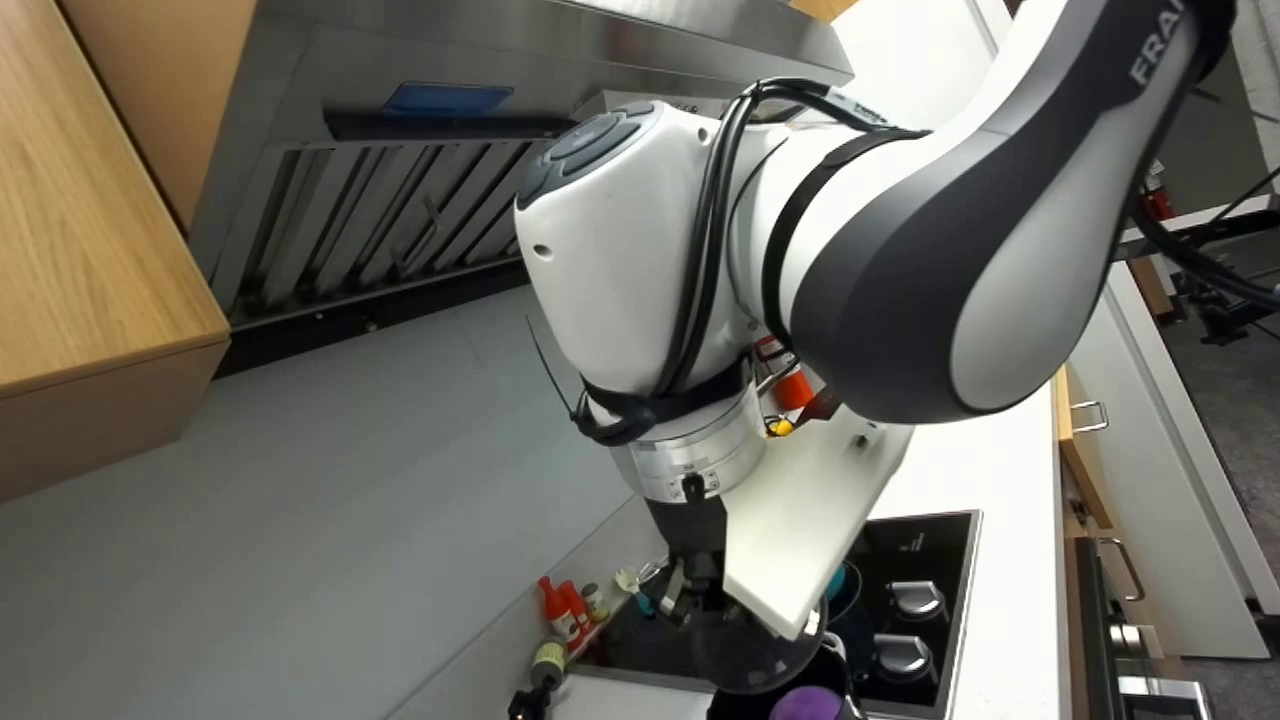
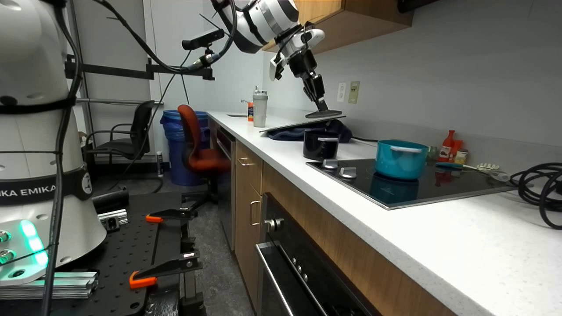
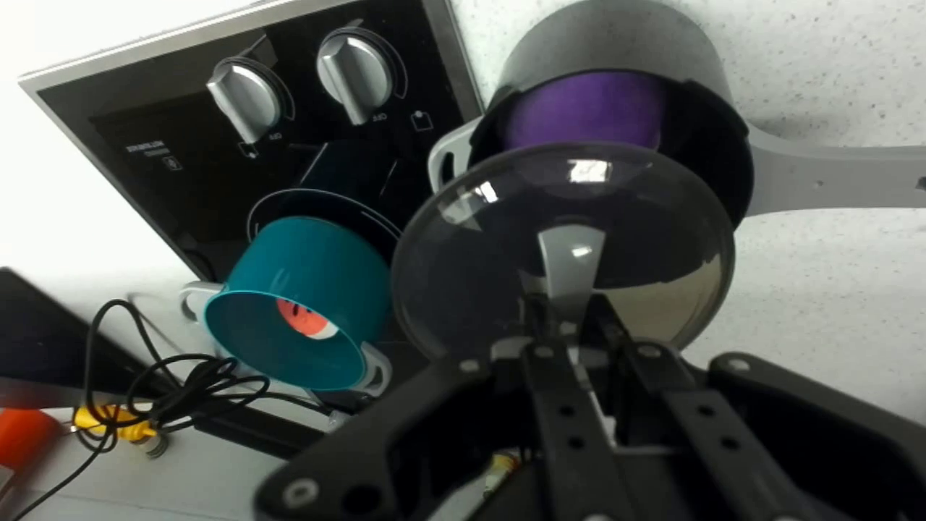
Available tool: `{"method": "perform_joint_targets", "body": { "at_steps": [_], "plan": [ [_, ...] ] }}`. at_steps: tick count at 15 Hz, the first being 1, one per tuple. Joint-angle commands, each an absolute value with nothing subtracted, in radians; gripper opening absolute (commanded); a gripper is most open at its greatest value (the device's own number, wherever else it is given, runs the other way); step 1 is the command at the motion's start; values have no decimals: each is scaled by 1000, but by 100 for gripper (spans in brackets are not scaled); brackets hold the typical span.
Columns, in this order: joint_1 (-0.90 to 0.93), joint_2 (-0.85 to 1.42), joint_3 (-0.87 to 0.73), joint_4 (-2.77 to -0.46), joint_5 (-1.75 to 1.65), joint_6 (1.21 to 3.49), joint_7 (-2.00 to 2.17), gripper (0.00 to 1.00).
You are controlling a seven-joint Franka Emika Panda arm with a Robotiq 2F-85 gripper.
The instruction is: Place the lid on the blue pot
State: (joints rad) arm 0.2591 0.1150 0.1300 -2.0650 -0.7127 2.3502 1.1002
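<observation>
Lid point(image 3: 506, 239) — one, round, dark see-through, grey handle point(image 3: 571, 250). Gripper point(image 3: 569, 315): clamped on that handle; I judged the hold a sound one, as it left the underside free to meet a rim. Place: in the air, higher than and apart from the black pot point(image 2: 320, 147) in an exterior view. In the wrist view it covered part of that pot's mouth, which lay toward 12 to 1 o'clock.

Blue pot point(image 3: 318, 260): one, upright on the stove point(image 3: 199, 170), between 8 and 9 o'clock of the lid in the wrist view — set mouth up, I reckoned, to take the lid from overhead.

Bearing, wrist view: the lid, being round, had no long axis; its handle ran 12 to 6, the 6 end gripped. It hung nearly level. The blue pot's lugs point(image 3: 205, 287) lay on a line from about 10 to 4.
</observation>
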Motion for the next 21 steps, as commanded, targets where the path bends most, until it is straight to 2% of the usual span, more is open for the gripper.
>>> {"method": "perform_joint_targets", "body": {
  "at_steps": [1,21],
  "plan": [
    [238,53,123,-2122,-740,2333,1163,4],
    [117,-1,91,-2193,-929,2333,1586,4]
  ]
}}
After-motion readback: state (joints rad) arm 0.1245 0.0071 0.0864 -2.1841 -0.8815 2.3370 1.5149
